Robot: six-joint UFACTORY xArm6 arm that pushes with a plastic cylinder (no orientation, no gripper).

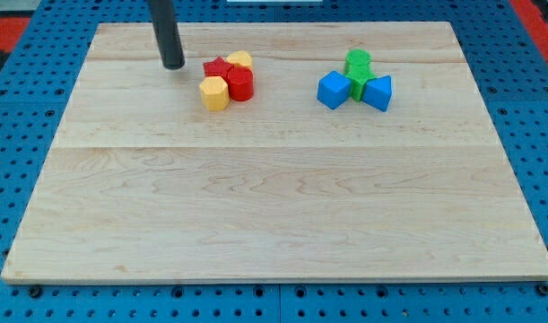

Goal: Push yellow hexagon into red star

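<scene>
Of the robot's body, only a single straight rod (pixel 167 31) is seen, cut off by the view's top edge, with the arm above it left out of the picture. The rod is finished in a dark grey to near-black tone, round in section and of even thickness along its visible length, with a faint lighter sheen along one side. My tip (pixel 173 65) is rounded; no cables, screws or markings can be made out.
</scene>
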